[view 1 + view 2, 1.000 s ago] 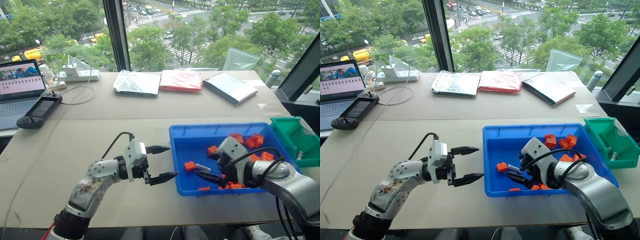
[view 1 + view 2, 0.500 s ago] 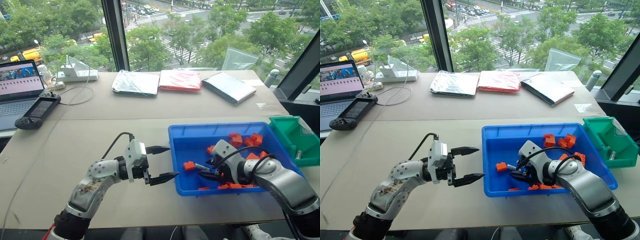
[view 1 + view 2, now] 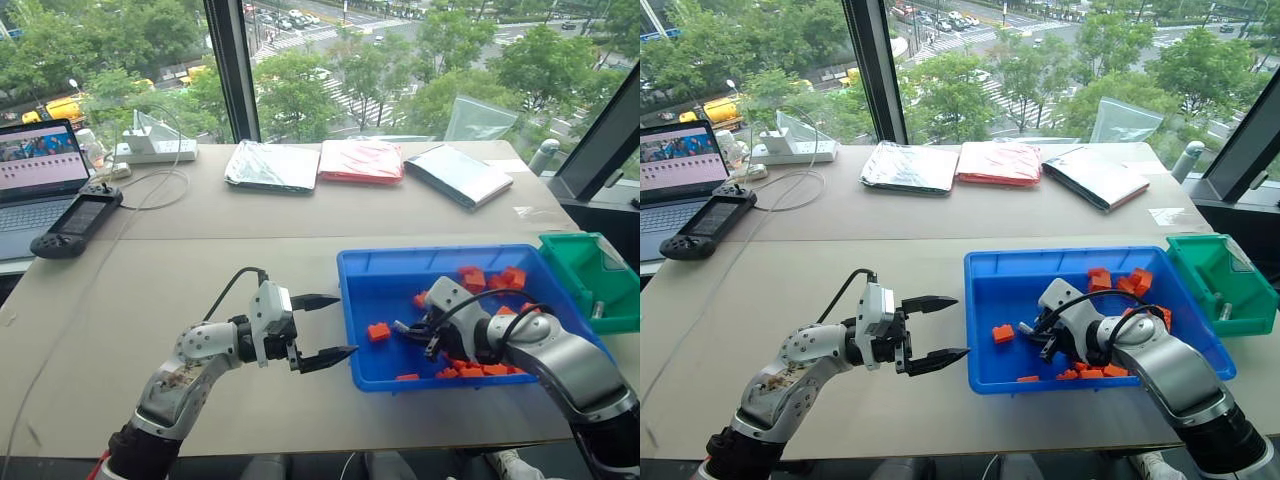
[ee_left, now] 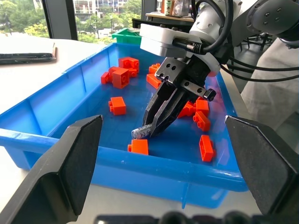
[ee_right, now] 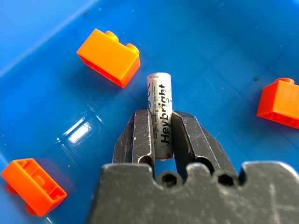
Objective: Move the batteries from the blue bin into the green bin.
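- Tabletop [image 3: 200, 260]: a pale beige surface set against a window wall; the task containers are found toward its right front corner.
- Blue bin [image 3: 360, 300]: a shallow tray lying near the front edge of the tabletop, right of centre. Orange toy bricks [image 3: 489, 279] are scattered over its floor, clustered mostly toward its near and far sides, with a single brick [image 3: 379, 331] apart near its left wall.
- Laptop [image 3: 38, 175]: seen open at the left edge of the tabletop, with a black handheld controller [image 3: 76, 222] just in front of it and a white power strip [image 3: 155, 151] to its right.
- Three flat pouches at the far edge of the tabletop: silver [image 3: 272, 165], red [image 3: 362, 160], and silver with a dark edge [image 3: 460, 175].
- Green bin [image 3: 590, 280]: placed just beside the right end of the blue bin, at the right edge of the tabletop. A small silver-grey cylinder [image 3: 1226, 311] is seen on its floor.
- Left gripper [image 3: 322, 326]: held above the tabletop just outside the left wall of the blue bin, fingers spread wide apart with nothing between them.
- Right gripper [image 5: 161, 140]: lowered inside the blue bin, near its middle, fingers clamped on a battery [image 5: 160, 112].
- Battery: a slim silver-grey cylinder pinched at one end, the free end projecting past the fingertips, close over the blue floor; contact with the floor cannot be told.
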`<state>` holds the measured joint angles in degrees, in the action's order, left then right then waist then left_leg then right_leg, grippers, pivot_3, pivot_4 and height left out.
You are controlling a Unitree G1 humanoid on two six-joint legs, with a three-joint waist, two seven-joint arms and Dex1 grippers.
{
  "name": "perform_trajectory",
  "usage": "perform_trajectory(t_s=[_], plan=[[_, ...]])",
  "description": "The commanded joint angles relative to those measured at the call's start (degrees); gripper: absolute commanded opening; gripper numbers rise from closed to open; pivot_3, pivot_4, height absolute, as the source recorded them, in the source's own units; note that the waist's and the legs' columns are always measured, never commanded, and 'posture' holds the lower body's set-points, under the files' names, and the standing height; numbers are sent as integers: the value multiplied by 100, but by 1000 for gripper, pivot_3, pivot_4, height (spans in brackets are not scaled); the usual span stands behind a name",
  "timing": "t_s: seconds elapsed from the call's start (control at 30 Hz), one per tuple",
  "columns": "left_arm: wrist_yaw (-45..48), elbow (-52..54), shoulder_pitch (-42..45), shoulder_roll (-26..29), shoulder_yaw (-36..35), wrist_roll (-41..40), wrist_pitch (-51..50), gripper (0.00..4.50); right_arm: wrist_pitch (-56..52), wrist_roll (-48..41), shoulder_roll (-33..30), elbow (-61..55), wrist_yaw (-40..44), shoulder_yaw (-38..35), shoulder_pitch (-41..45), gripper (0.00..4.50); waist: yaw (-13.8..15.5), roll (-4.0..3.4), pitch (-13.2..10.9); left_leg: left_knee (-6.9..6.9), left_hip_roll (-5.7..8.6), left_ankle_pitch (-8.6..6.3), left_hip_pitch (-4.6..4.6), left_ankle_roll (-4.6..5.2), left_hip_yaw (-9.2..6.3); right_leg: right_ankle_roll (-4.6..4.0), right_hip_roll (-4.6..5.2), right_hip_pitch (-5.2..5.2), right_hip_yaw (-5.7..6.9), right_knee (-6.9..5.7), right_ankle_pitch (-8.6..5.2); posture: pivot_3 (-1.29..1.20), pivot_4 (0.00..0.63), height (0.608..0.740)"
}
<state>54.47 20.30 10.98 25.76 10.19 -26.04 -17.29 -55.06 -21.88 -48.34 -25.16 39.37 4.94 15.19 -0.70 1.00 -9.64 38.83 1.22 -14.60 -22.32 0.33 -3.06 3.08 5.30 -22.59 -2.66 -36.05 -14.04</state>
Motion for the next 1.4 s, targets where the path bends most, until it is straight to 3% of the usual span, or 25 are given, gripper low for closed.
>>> perform_trajectory(t_s=[0.03,0.13,0.2,0.33,0.47,0.6,1.03,1.07,1.1,1.4], plan=[[5,132,34,8,-47,-27,114,4500,272,-220,-106,-50,-60,-1362,153,245,6,0,0,0,0,0,0,0,0,0,0,0,0,0,0,0,150,740],[18,127,58,8,-40,-45,86,4500,319,-157,24,253,-491,-2051,469,245,5,0,0,0,0,0,1,0,1,0,-1,2,0,1,0,0,150,740],[13,114,101,-3,-29,-47,66,4500,547,324,63,748,-1219,-2350,815,245,-1,0,0,-1,2,0,2,0,2,-1,-3,1,0,0,0,0,150,740],[12,104,146,-12,-25,-55,39,4500,767,1344,-47,1625,-2604,-2676,1116,245,2,0,0,-3,4,0,0,-1,11,-2,-2,-3,-2,-2,1,0,150,740],[18,114,180,-27,-20,-79,21,4500,507,1922,17,2002,-3387,-2885,947,245,34,-2,1,-6,10,1,-15,-1,19,-2,4,-17,-2,-2,0,0,150,740],[7,135,226,-31,-23,-95,-17,4500,277,2030,129,2074,-3473,-2826,894,245,-15,-7,4,-4,9,4,-44,-4,19,-2,3,-58,-20,-16,1,0,150,740],[-61,230,234,-2,-47,-101,-105,4500,468,2321,125,2512,-3628,-2738,888,245,-18,-16,6,-4,8,3,-33,-3,34,-1,-1,-55,-39,-19,2,0,150,740],[-67,248,218,2,-49,-103,-108,4500,505,2337,112,2512,-3630,-2730,879,1267,-18,-16,6,-5,8,3,-33,-3,34,-1,-2,-55,-39,-19,2,0,150,740],[-69,261,208,5,-51,-107,-112,4500,561,2360,94,2518,-3630,-2715,868,1426,-17,-16,6,-5,7,3,-33,-3,33,-1,-2,-55,-39,-19,2,0,150,740],[-61,246,189,1,-56,-106,-93,4500,694,2413,138,2420,-3689,-2817,984,4474,-18,-17,6,-4,7,3,-32,-3,34,-1,-3,-55,-39,-20,2,0,150,740]])
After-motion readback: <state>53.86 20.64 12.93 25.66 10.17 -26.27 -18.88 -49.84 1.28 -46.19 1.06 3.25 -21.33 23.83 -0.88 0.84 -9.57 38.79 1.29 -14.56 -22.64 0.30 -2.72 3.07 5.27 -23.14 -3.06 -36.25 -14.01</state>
